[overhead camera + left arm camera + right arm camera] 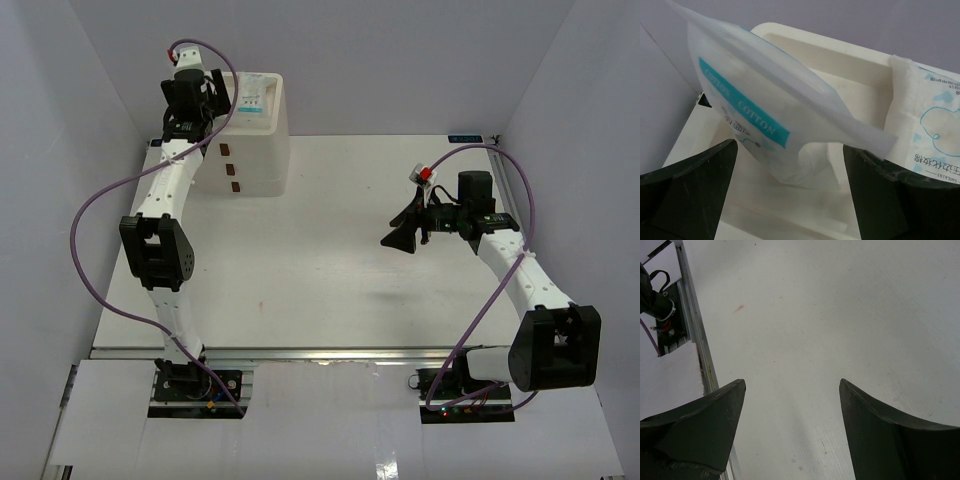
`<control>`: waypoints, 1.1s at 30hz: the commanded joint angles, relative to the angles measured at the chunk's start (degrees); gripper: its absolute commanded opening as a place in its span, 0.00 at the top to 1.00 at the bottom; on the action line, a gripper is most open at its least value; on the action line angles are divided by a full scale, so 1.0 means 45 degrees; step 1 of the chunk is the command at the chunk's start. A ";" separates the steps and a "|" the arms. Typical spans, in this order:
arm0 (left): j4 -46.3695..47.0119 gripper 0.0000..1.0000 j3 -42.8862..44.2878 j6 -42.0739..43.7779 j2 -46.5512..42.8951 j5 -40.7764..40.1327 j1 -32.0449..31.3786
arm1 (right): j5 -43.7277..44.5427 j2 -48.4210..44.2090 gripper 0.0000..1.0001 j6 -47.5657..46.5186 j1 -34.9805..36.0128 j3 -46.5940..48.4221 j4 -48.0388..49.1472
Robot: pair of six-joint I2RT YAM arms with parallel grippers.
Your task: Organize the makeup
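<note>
A white-blue sachet pack (755, 100) marked COTTON leans tilted in the open top tray of the white drawer box (805, 47). A second white-blue sachet (932, 130) lies at the tray's right side. In the top view a sachet (250, 100) shows on the box top. My left gripper (790, 185) hangs over the tray, jaws wide apart; the pack's lower corner hangs between them and its edge rests by the right finger (890, 190). It also shows in the top view (212, 95). My right gripper (792, 390) is open and empty above bare table, at the right in the top view (400, 238).
The white drawer box (255, 160) stands at the far left of the table, with three small brown handles (232, 170) on its front. A metal rail (330, 352) runs along the table's near edge. Grey walls close in the left, back and right.
</note>
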 commanded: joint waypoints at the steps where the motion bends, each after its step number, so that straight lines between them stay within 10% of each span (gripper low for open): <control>1: -0.0086 0.02 0.1156 -0.0098 -0.0435 0.0654 0.0036 | -0.0006 -0.0066 0.18 -0.0067 -0.0028 -0.0052 0.0342; 33: 0.0098 0.02 0.2228 -0.2220 -0.0741 0.3729 0.0056 | 0.0455 -0.0043 0.18 -0.0380 -0.0028 -0.0150 0.0275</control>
